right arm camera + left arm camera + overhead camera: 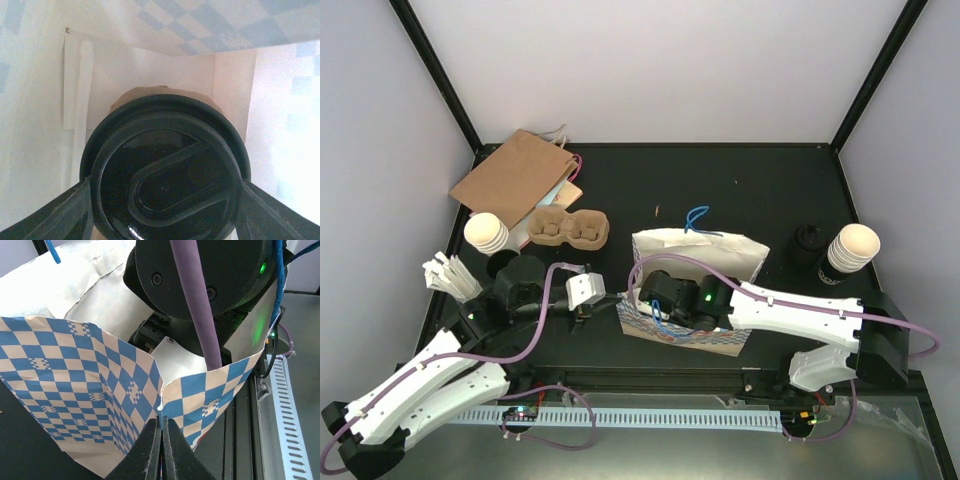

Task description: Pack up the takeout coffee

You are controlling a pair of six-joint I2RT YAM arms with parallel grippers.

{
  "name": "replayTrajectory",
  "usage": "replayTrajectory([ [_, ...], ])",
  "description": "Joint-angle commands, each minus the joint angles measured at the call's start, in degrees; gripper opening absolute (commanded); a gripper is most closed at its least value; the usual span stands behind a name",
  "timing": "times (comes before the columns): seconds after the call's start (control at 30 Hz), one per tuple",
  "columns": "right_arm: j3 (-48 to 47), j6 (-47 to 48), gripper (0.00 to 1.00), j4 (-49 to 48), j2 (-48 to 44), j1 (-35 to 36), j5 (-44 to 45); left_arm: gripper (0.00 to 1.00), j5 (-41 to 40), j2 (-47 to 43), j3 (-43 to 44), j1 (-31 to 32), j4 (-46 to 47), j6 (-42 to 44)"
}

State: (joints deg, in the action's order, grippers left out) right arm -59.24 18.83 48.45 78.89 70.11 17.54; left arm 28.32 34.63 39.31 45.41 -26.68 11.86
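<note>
The takeout coffee [165, 165], a cup with a black lid, sits upright inside the blue-and-white checked paper bag [692, 336]. My right gripper [165, 205] is down in the bag and shut on the cup, one finger against each side of the lid. From above the cup is hidden under the right wrist [680, 295]. My left gripper [163, 427] is shut on the near rim of the bag [75, 390], pinching the paper at a fold. In the top view that gripper [605, 298] is at the bag's left corner.
A brown cup carrier [565, 228] and a brown paper bag [515, 175] lie at the back left. Stacks of paper cups stand at the left [485, 232] and right [850, 248]. A black object [810, 242] stands beside the right stack. White paper items [450, 275] lie at the left edge.
</note>
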Motion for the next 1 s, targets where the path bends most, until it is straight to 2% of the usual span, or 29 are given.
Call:
replayTrajectory([
  [0.0, 4.39, -2.44, 0.57, 0.84, 4.35, 0.58, -3.08, 0.02, 1.22, -0.30, 2.65, 0.20, 0.80, -0.42],
  [0.23, 5.21, -2.54, 0.57, 1.16, 7.00, 0.77, -3.11, 0.02, 1.14, -0.60, 3.48, 0.21, 0.19, -0.27],
  [0.4, 6.03, -2.04, 0.58, 0.78, 3.80, 0.14, -2.56, 0.02, -0.63, -1.93, 4.15, 0.18, -0.97, 0.02],
  [0.53, 9.31, -0.19, 0.58, -0.67, 1.20, -0.95, -5.28, 0.02, -1.70, -3.09, 4.12, 0.15, -1.98, 0.52],
  [0.77, 9.73, 1.37, 0.58, -0.72, -0.60, -4.99, -8.92, 0.02, -1.60, -4.18, 3.96, 0.20, -4.09, 1.13],
  [0.97, 8.93, 3.43, 0.58, 1.69, 1.57, -5.46, -14.48, 0.01, -0.59, -4.68, 3.84, 0.21, -5.02, 2.08],
])
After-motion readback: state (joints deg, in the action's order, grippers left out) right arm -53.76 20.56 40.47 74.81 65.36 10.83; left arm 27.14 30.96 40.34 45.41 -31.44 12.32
